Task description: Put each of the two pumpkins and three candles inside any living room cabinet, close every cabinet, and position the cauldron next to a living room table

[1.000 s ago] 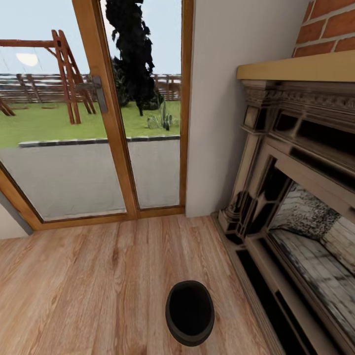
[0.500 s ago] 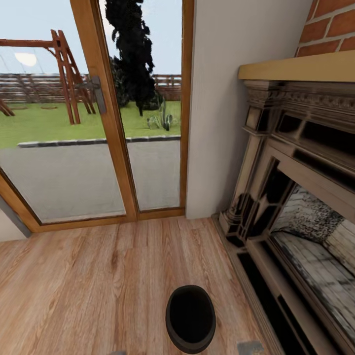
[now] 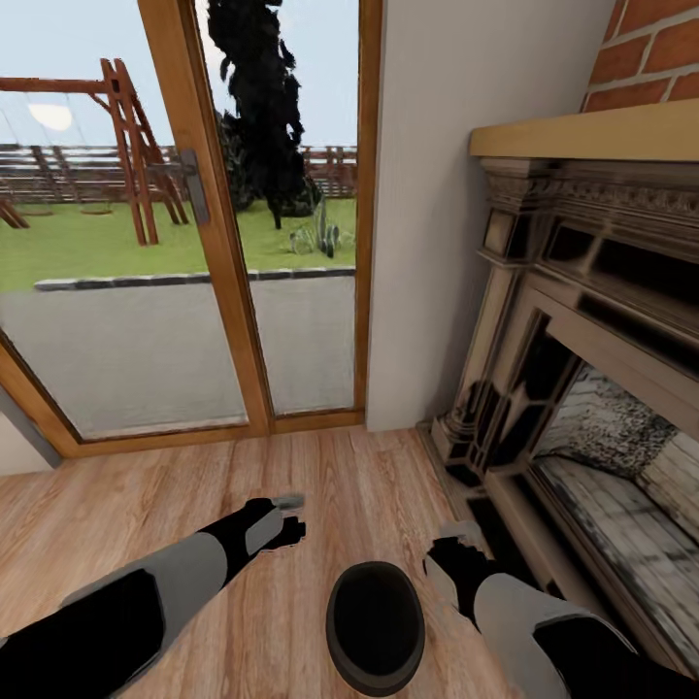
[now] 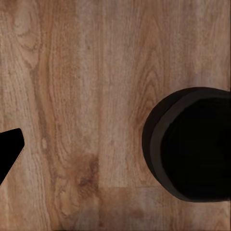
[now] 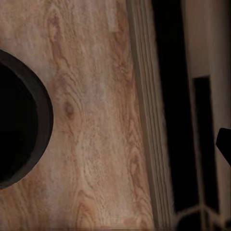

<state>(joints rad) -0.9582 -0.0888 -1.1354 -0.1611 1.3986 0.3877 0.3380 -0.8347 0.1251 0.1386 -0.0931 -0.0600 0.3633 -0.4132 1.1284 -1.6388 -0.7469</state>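
The left pincer (image 3: 283,519) hangs over the wooden floor (image 3: 146,505) on one side of the cauldron (image 3: 375,626), and the right pincer (image 3: 456,549) hangs on the other side, nearer the fireplace. Neither touches the pot. From the head view I cannot tell whether either pincer is open or closed; the fingers are too dark and small there. Each wrist view catches only a single black fingertip at the picture's edge, so the wrist views do not settle it either. Both are empty as far as can be seen.

The cauldron sits upright on the floor, mouth up, just beside the fireplace surround (image 3: 544,388) and well apart from the glass patio door (image 3: 194,243). In the left wrist view its black rim (image 4: 192,144) lies off to one side over the floorboards; in the right wrist view the rim (image 5: 29,120) lies opposite the dark stepped fireplace base (image 5: 168,120).

The risks, as I judge them: the pot is round-bellied and far wider than one pincer, so a two-sided squeeze that lands unevenly could tip it or roll it away. The right arm works close to the fireplace base and could knock against it when closing in. No worktop is in sight here, so the pot must be carried some way, which gives it time to slip.

No brand, label or writing can be read anywhere.
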